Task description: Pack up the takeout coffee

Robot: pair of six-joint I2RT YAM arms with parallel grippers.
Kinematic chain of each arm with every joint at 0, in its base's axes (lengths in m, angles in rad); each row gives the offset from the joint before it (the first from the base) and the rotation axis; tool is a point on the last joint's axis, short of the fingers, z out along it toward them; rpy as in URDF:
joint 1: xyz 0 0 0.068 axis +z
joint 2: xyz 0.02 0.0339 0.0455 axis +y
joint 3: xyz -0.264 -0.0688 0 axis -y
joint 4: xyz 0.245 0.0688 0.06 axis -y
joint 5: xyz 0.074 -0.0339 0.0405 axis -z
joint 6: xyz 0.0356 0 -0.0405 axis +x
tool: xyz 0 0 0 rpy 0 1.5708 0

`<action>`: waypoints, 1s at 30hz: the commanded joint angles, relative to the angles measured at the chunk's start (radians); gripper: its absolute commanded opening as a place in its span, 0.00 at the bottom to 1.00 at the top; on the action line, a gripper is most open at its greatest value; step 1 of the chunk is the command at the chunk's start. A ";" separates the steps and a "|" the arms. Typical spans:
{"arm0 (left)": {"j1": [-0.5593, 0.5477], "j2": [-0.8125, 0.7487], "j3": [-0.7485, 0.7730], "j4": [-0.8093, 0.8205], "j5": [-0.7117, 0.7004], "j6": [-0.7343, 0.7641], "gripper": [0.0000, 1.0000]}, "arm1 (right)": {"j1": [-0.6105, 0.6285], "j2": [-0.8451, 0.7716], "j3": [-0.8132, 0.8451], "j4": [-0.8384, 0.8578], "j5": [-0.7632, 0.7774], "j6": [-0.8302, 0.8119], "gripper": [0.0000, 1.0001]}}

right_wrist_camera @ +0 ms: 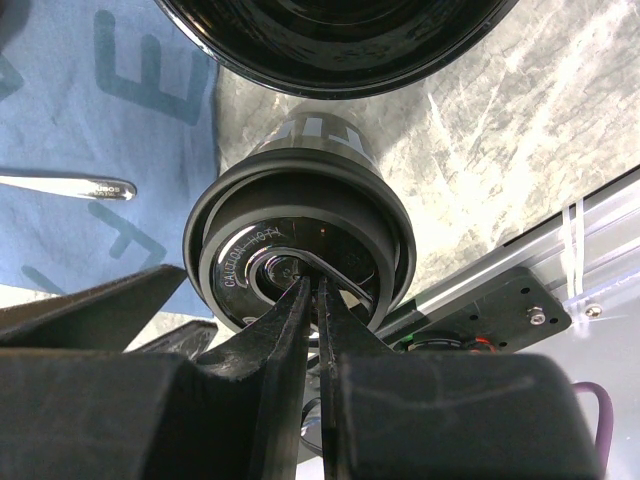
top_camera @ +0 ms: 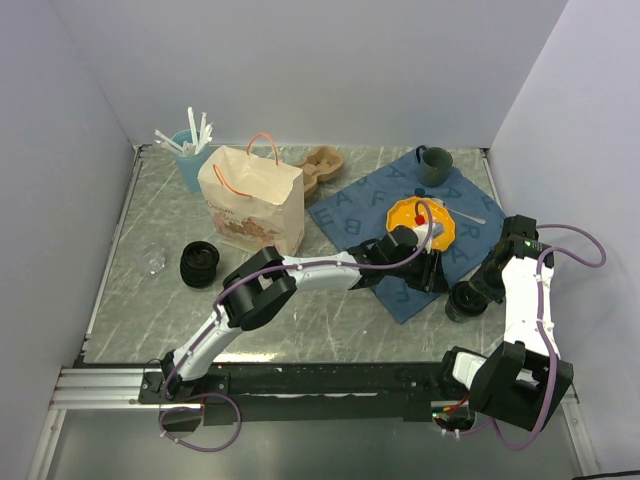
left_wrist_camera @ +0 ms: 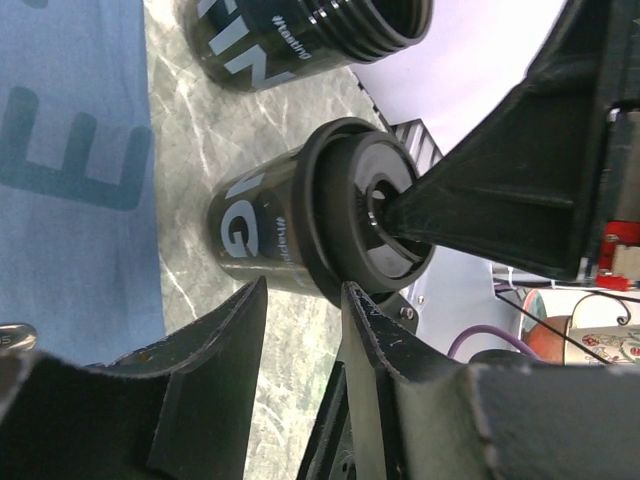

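From above, the takeout coffee (top_camera: 465, 300) stands lidded on the worktop (top_camera: 330, 320) at the near right, just off the blue cloth (top_camera: 365, 205). It is well apart from the paper bag (top_camera: 250, 205) at the far left, so nothing is packed yet. The left wrist camera shows the left hand (left_wrist_camera: 305, 290) spread, the coffee just beyond its tips and ungripped. The right wrist camera shows the right hand (right_wrist_camera: 312, 295) pressed together, tips on the lid (right_wrist_camera: 250, 250). Lifting and bagging remain.
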 commanded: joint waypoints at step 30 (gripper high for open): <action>-0.033 0.093 0.107 -0.135 -0.043 -0.055 0.12 | -0.005 0.060 -0.048 0.032 0.011 -0.006 0.13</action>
